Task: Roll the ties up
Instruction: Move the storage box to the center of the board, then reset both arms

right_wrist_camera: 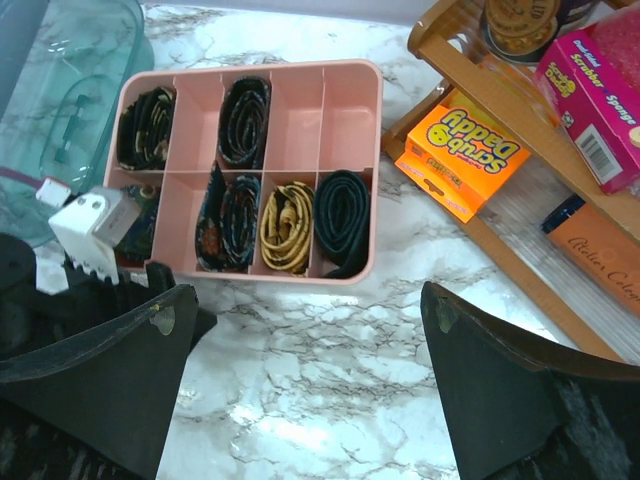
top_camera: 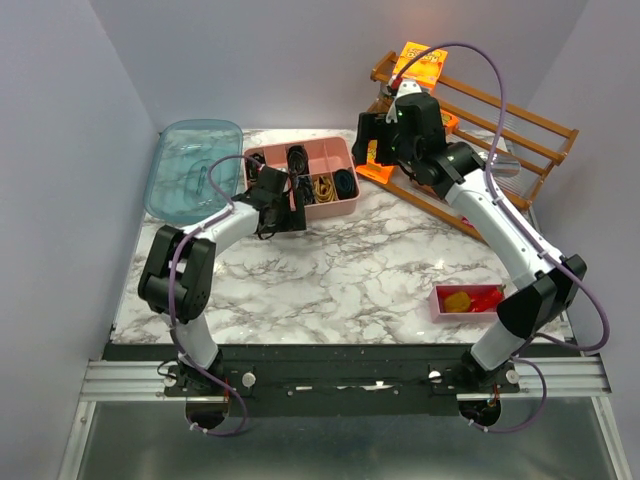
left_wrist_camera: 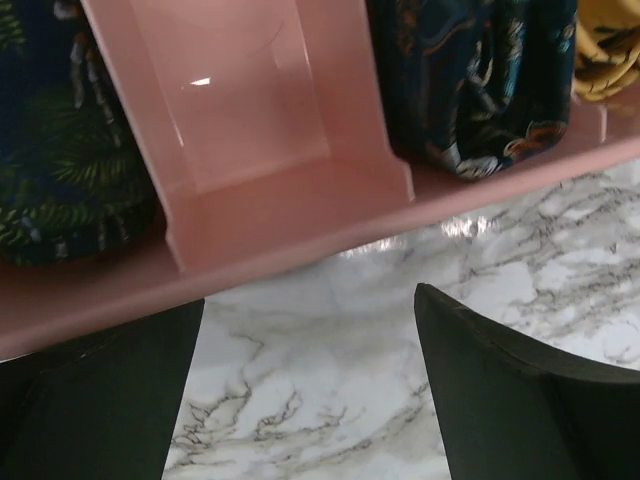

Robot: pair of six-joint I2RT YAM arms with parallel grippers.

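Marble table [top_camera: 340, 275], pink tray [right_wrist_camera: 346, 120], left gripper [top_camera: 285, 205] half-hiding one rolled tie [right_wrist_camera: 143, 207]

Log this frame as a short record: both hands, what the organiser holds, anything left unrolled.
left hand: open, empty, low over the white marble table, at the near wall of the pink plastic divided box
right hand: open, empty, raised above the table's far right
box contents: five dark rolled ties, one mustard-yellow rolled tie, several compartments bare
unrolled tie: none in view
elsewhere: translucent teal plastic lid far left, wooden slatted rack far right
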